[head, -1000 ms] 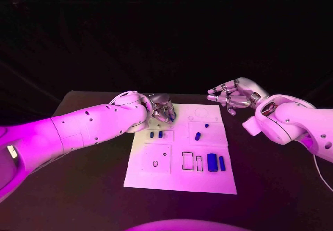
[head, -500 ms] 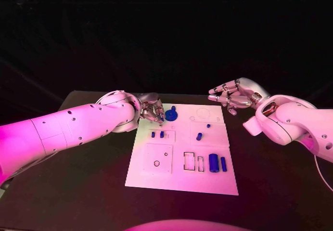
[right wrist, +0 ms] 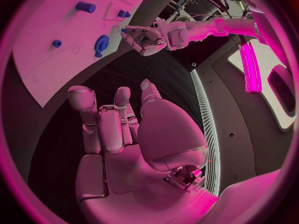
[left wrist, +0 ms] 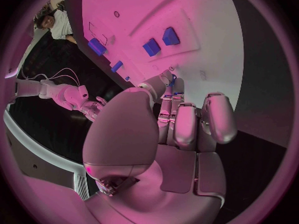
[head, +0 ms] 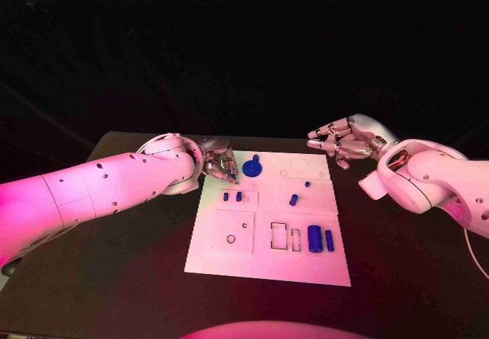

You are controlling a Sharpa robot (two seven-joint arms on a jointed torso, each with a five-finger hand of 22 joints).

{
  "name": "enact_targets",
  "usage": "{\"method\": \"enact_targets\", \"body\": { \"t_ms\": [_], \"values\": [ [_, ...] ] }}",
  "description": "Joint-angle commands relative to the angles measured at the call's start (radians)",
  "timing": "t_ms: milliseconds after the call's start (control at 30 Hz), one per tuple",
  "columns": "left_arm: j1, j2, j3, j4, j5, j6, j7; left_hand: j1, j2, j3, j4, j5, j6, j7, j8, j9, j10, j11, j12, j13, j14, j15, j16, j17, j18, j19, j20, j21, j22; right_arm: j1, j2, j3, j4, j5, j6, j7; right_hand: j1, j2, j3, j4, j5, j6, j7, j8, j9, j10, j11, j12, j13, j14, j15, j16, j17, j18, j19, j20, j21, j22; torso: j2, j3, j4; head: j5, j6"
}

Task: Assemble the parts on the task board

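Change: gear [head: 251, 168] now uncovered on task board [head: 267, 265], upper centre | left hand [head: 221, 164] drawn back beside it – a small blue part pinched | right hand [head: 343, 141] empty, fingers loosely spread – upper right, unmoved

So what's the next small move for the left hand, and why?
Probably hold the left hand over the small spot under its fingertips and set its blue part down there. The gear lies flat at the far end of the white board, next to the fingertips, and a small blue part shows between the fingers. The right hand hangs off the board's far corner, holding nothing.
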Motion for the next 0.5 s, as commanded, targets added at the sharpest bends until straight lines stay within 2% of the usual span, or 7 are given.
{"method": "enact_targets", "body": {
  "t_ms": [33, 300, 500],
  "values": [
    [-0.004, 0.005, 0.000, -0.003, -0.013, 0.026, 0.000, -0.011, -0.002, 0.005, 0.000, 0.003, 0.003, 0.003, -0.006, 0.001, 0.003, 0.006, -0.006, 0.000, 0.019, -0.002, 0.000, -0.001, -0.015, -0.003, -0.002, -0.002, 0.036, -0.001, 0.002, 0.000, 0.000, -0.009, 0.017, 0.004, 0.002, 0.006, -0.004, 0.003, -0.002, 0.005, 0.001, 0.006, 0.001, -0.002, -0.005, 0.004, -0.001, 0.004, -0.005, -0.006, -0.001, 0.007, -0.003, -0.001, -0.004, -0.001, 0.001, 0.0002, 0.0001, -0.001, -0.002],
    [-0.015, 0.014, 0.000, -0.008, -0.013, 0.038, 0.002, -0.013, -0.003, 0.005, 0.001, 0.003, 0.003, 0.003, -0.007, 0.001, 0.004, 0.006, -0.006, 0.000, 0.019, -0.002, 0.000, -0.002, -0.015, -0.003, -0.002, -0.003, 0.036, -0.001, 0.002, 0.000, 0.000, -0.009, 0.018, 0.004, 0.003, 0.005, -0.005, 0.003, -0.003, 0.004, 0.001, 0.006, 0.001, -0.002, -0.005, 0.004, -0.001, 0.005, -0.005, -0.006, 0.000, 0.007, -0.002, -0.001, -0.004, -0.001, 0.001, 0.0017, -0.0007, -0.002, -0.004],
    [-0.019, 0.023, 0.000, -0.019, -0.015, 0.043, 0.002, -0.013, -0.003, 0.005, 0.001, 0.003, 0.003, 0.003, -0.007, 0.001, 0.004, 0.006, -0.006, 0.000, 0.019, -0.002, 0.000, -0.002, -0.015, -0.003, -0.002, -0.003, 0.036, -0.001, 0.001, 0.000, 0.001, -0.009, 0.017, 0.004, 0.003, 0.005, -0.005, 0.003, -0.003, 0.004, 0.001, 0.006, 0.001, -0.002, -0.005, 0.004, -0.001, 0.005, -0.005, -0.006, 0.000, 0.007, -0.002, -0.001, -0.004, -0.001, 0.000, 0.0009, 0.0004, -0.002, -0.005]
  ]
}}
